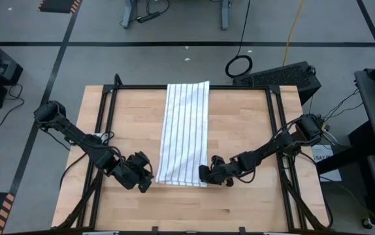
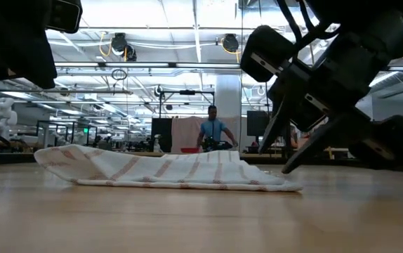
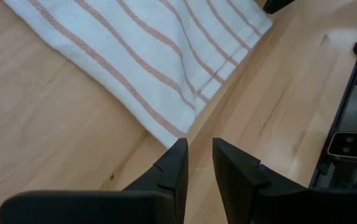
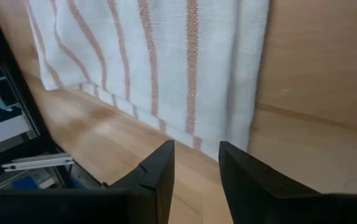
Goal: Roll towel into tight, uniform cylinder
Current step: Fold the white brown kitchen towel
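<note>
The white rectangular cloth towel with thin parallel stripes point(image 1: 185, 132) lies flat and unrolled in the middle of the light wooden tabletop point(image 1: 246, 124) in the high view, its long side running from the table's upper edge down toward the lower centre of the frame. The stripes read dark from above (reddish-brown in the wrist views).

The left gripper point(image 1: 144, 179) sits at the towel's lower left corner, raised well above the wood. In the left wrist view its dark fingers point(image 3: 173, 169) stand slightly parted, released, with the towel corner point(image 3: 166, 130) just ahead of the tips and nothing between them.

The right gripper point(image 1: 205, 173) is at the towel's lower right corner. Its fingers point(image 4: 160, 171) are likewise parted and empty, the towel's edge point(image 4: 185, 93) just beyond them.

In the low view the towel point(image 2: 166, 169) rests flat, and a person point(image 2: 213, 130) stands far behind.
</note>
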You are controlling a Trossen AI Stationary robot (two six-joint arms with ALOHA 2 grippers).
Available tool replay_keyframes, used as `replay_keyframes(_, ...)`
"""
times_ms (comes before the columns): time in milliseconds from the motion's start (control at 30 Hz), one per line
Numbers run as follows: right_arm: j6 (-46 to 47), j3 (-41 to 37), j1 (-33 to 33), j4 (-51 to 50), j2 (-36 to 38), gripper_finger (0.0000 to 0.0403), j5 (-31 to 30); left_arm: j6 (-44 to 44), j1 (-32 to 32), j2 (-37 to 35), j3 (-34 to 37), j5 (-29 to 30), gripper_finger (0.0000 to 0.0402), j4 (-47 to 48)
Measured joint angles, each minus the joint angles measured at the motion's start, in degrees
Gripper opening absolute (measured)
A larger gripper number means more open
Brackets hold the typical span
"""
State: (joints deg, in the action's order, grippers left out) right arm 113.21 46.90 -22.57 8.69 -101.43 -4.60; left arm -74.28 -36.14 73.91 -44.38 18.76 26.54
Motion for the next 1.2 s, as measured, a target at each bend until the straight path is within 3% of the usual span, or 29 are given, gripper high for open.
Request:
replay_keyframes(400,0.12,0.08,-0.04,-1.45,-0.11,0.0116,-0.26,0.06,0.00,0.00,0.00,1.16,0.0080,0.25)
replay_keyframes(633,1.21,0.15,-0.15,4.05,-3.52,0.0116,0.06,-0.04,0.00,0.00,0.00,1.84,0.0080,1.12)
replay_keyframes(1200,0.26,2.37,-0.81,-0.85,-2.27,0.0116,3.37,-0.22,0.00,0.02,0.01,1.83,0.0080,1.51)
